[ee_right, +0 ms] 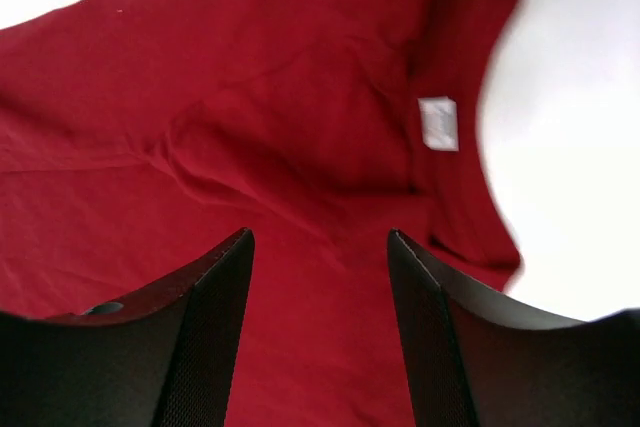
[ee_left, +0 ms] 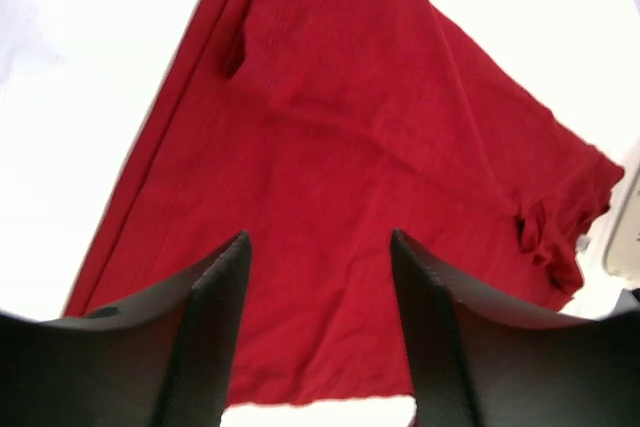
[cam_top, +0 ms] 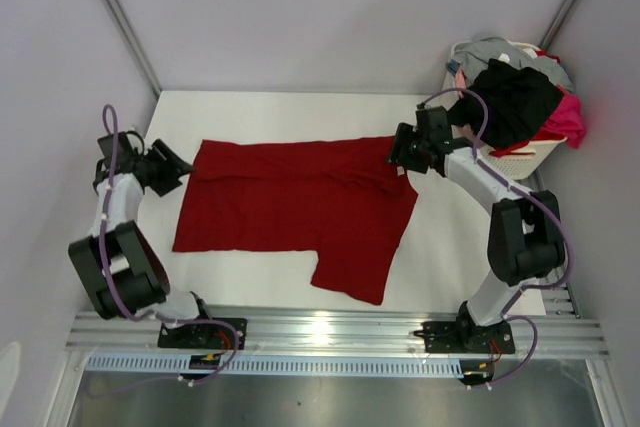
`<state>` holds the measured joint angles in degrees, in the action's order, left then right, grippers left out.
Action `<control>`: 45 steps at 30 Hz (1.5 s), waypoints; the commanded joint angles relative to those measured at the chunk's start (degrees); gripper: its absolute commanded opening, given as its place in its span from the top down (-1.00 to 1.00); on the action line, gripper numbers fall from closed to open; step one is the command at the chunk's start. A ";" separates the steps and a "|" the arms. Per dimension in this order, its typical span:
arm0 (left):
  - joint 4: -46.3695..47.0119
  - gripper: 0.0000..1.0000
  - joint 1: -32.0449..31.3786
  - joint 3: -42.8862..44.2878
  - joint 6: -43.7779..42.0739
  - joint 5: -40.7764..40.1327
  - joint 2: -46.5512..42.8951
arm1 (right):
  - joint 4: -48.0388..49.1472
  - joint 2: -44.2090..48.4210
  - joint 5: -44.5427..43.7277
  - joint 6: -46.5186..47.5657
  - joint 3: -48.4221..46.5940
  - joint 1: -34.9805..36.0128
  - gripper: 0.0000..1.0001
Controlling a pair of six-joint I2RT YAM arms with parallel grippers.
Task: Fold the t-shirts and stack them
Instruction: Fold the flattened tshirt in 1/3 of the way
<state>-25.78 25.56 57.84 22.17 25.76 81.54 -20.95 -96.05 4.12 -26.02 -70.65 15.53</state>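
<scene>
A dark red t-shirt [cam_top: 300, 202] lies spread on the white table, with one sleeve pointing toward the near edge. My left gripper [cam_top: 185, 172] is at the shirt's left edge. Its jaws stand apart over the red cloth [ee_left: 350, 127], just past the hem, in the left wrist view [ee_left: 320, 247]. My right gripper [cam_top: 395, 152] is at the shirt's far right corner. It is open [ee_right: 320, 242] over the cloth [ee_right: 250, 97] near the collar, beside a white label [ee_right: 438, 123]. More t-shirts, black [cam_top: 515, 102], pink [cam_top: 568, 119] and grey [cam_top: 495, 47], sit heaped in a basket.
The white laundry basket [cam_top: 520, 155] stands at the far right corner of the table, close behind my right arm. Grey walls close in the table on the left, back and right. A metal rail [cam_top: 330, 332] runs along the near edge.
</scene>
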 commanded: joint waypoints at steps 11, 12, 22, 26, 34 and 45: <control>4.42 -0.26 -4.38 15.10 2.08 -4.21 21.46 | 6.45 -6.69 4.59 -1.58 -0.72 0.99 -0.17; 4.42 -0.26 -4.38 15.63 2.17 -4.83 21.91 | 6.19 -6.61 4.41 -1.58 -0.80 1.08 -0.18; 5.21 -0.27 -4.56 15.72 1.56 -6.86 26.21 | 2.49 -5.47 2.82 -0.96 -0.72 1.08 -0.16; 6.09 -0.10 -4.82 14.93 1.21 -7.04 26.83 | 2.84 -4.06 2.56 -1.84 1.39 1.08 -0.17; 3.99 0.01 -5.96 17.74 0.42 -10.19 28.50 | 3.46 -3.35 2.47 -3.33 2.45 1.43 -0.15; -3.57 -0.03 -9.48 25.29 -2.40 -17.75 31.66 | 2.76 -3.53 1.24 -4.74 2.01 1.79 -0.15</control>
<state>-25.91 16.88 79.42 21.50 12.05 111.92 -18.63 -101.86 6.66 -29.69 -68.25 17.15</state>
